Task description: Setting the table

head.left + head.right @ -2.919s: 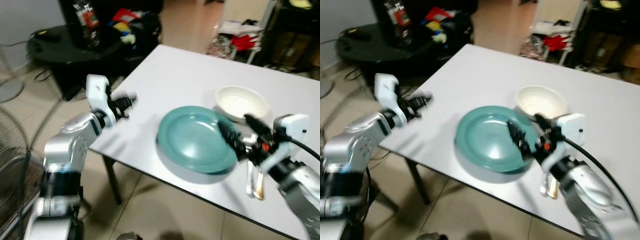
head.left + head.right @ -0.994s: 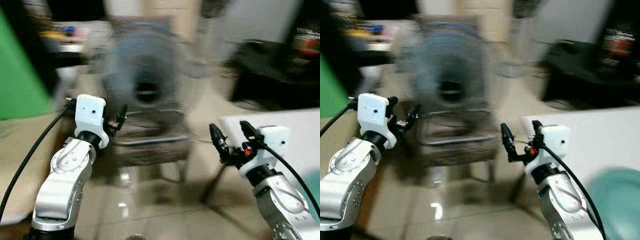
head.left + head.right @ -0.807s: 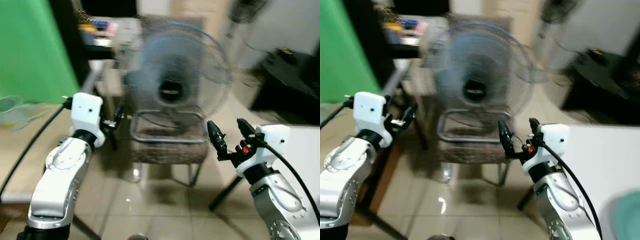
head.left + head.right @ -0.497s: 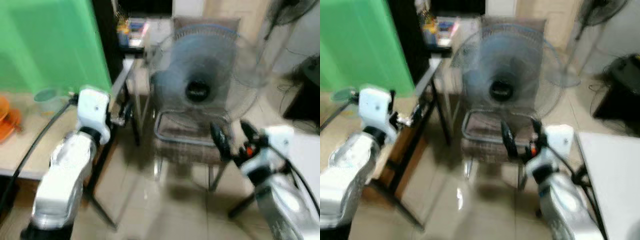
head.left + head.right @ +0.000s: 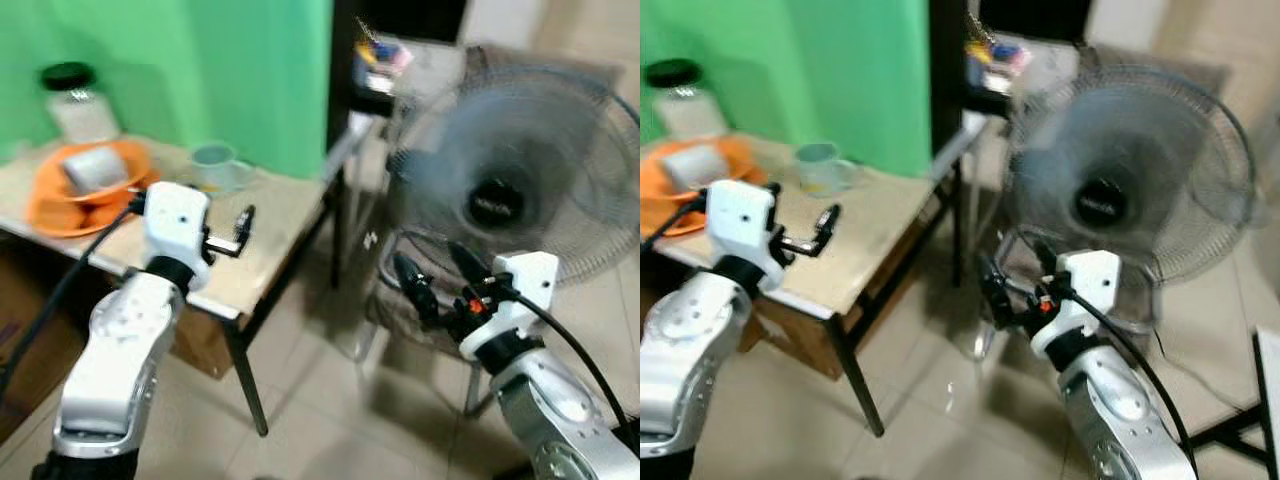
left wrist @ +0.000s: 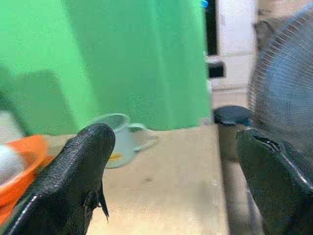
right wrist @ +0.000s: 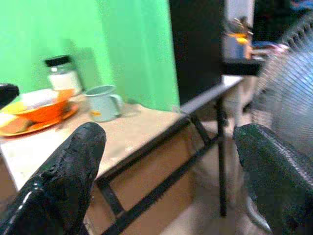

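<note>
Mug (image 5: 213,165), pale blue-green, stood on a tan side table (image 5: 262,232), near the back edge, right in front of a big green wall (image 5: 180,60). To the robot's left of the mug sat an orange bowl (image 5: 95,185) with a grey-white thing (image 5: 88,168) inside it. Behind the bowl stood a glass jar (image 5: 75,103) with a black lid. The bowl rested on an orange plate (image 7: 34,122).

The left gripper (image 5: 240,230) was held up in the air over the front part of the side table, near its edge. Its two black fingers (image 6: 80,181) were spread wide apart and held nothing. The mug was ahead of it, well apart from the fingertips.

The right gripper (image 5: 435,280) was held up too, over the floor (image 5: 310,410), beside the side table. Its black fingers (image 7: 63,176) were also spread wide, with nothing between them.

Behind the right gripper stood a big round fan (image 5: 520,190) on a chair (image 5: 1025,300). The pictures were a bit blurry.
</note>
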### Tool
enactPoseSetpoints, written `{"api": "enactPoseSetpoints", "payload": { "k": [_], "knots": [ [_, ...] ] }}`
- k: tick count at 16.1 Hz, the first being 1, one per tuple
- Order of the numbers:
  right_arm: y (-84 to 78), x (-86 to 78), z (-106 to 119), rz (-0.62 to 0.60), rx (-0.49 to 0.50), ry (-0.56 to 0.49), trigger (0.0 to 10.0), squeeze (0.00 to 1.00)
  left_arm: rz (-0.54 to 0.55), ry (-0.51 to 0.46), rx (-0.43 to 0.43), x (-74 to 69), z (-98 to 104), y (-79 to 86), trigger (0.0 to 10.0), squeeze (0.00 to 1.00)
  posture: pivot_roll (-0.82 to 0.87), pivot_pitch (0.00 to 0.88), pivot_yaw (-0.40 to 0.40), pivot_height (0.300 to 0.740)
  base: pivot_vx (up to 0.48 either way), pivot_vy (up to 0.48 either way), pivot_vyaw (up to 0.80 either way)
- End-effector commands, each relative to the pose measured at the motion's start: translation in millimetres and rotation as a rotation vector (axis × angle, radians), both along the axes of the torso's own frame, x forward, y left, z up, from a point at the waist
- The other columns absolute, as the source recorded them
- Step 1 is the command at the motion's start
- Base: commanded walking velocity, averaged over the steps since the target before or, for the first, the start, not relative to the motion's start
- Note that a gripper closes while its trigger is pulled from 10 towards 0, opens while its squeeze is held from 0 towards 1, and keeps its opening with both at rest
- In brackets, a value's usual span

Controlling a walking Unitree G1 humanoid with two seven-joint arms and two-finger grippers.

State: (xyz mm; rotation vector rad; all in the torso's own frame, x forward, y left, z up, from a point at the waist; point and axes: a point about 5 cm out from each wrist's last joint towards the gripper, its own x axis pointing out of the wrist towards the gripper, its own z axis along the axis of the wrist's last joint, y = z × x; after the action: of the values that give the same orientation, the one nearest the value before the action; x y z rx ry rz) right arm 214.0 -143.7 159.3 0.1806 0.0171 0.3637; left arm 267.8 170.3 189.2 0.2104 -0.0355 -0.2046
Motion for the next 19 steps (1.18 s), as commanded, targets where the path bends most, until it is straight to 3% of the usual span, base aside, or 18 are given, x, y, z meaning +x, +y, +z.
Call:
{"api": "enactPoseSetpoints", "payload": {
  "k": [1,3,4,5,6,11,17,19],
  "knots": [
    [-3.8,0.9,-1,-0.008,-0.011,0.011,10.0,1.0,-0.028,-0.017,-0.003,-0.9,4,-6.2,10.0,1.0,0.08,0.0,0.003,0.74,0.315,0.0,0.77],
    [-3.0,2.6,-3,-0.013,-0.046,0.019,10.0,1.0,-0.028,-0.013,-0.005,-2.1,3,-5.1,10.0,1.0,0.08,0.0,-0.002,0.74,0.332,0.0,0.39],
    [-2.9,2.8,-4,-0.013,-0.046,0.024,10.0,0.68,-0.027,-0.012,-0.005,-2.5,3,-4.9,10.0,1.0,0.09,0.0,-0.004,0.74,0.33,0.0,0.0],
    [-2.7,3.2,-5,-0.013,-0.045,0.03,10.0,0.07,-0.027,-0.008,-0.005,-3.3,2,-4.5,10.0,1.0,0.09,0.0,-0.008,0.74,0.334,0.0,0.0],
    [-3.1,4.3,-5,-0.02,-0.044,0.033,10.0,0.0,-0.027,-0.005,-0.003,-4.6,1,-3.9,10.0,1.0,0.09,0.0,-0.01,0.74,0.334,0.0,0.0],
    [1.7,4.9,-6,0.039,-0.072,0.038,10.0,0.0,-0.034,0.001,0.005,-8.1,0,-3.8,10.0,1.0,0.1,0.0,-0.013,0.74,0.34,0.0,0.0],
    [6.7,2.2,-6,0.12,-0.082,0.038,10.0,0.0,-0.063,0.011,0.015,-12.0,-1,-6.8,10.0,0.99,0.11,0.0,-0.022,0.74,0.334,0.0,0.8],
    [6.3,2.0,-5,0.125,-0.068,0.035,10.0,0.0,-0.068,0.013,0.016,-12.5,-2,-7.3,10.0,0.99,0.11,0.0,-0.022,0.74,0.307,0.0,0.0]
  ]
}}
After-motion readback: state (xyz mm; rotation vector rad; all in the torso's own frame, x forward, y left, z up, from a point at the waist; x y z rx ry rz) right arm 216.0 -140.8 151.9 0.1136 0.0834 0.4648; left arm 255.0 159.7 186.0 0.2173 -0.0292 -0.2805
